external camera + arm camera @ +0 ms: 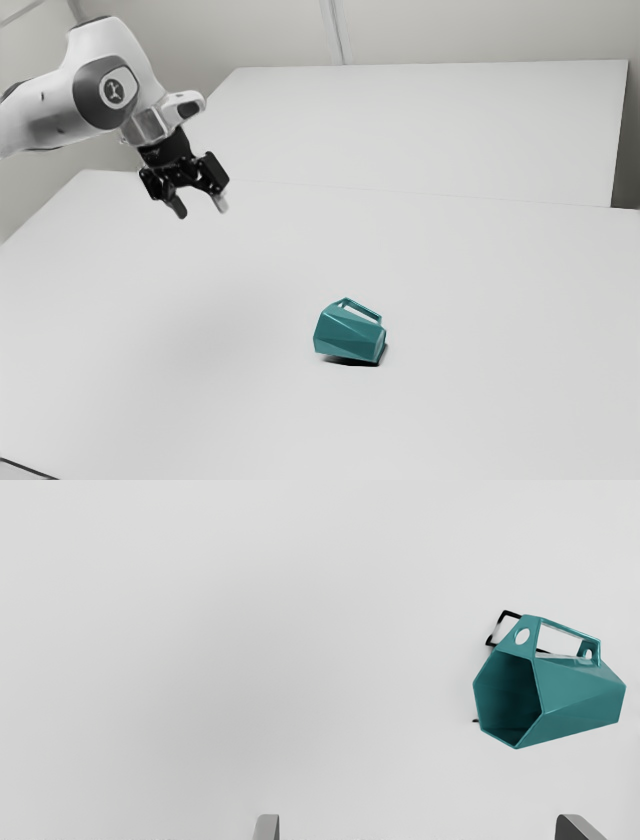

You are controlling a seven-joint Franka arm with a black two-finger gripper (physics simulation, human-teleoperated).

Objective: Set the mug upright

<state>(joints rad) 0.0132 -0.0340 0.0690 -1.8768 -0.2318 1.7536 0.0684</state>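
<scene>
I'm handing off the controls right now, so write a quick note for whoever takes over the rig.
Gripper: open, empty, raised above the table, off toward the exterior view's left from the mug.
Mug: lying on its side on the table, handle on its upper side, mouth facing roughly the arm's side.
Done: mug not yet gripped or upright.
Left: reach it, grip it, turn it onto its base, release.

Your arm wears smooth white casing, a gray disc bearing a dark emblem, and a black two-fingered tool.
</scene>
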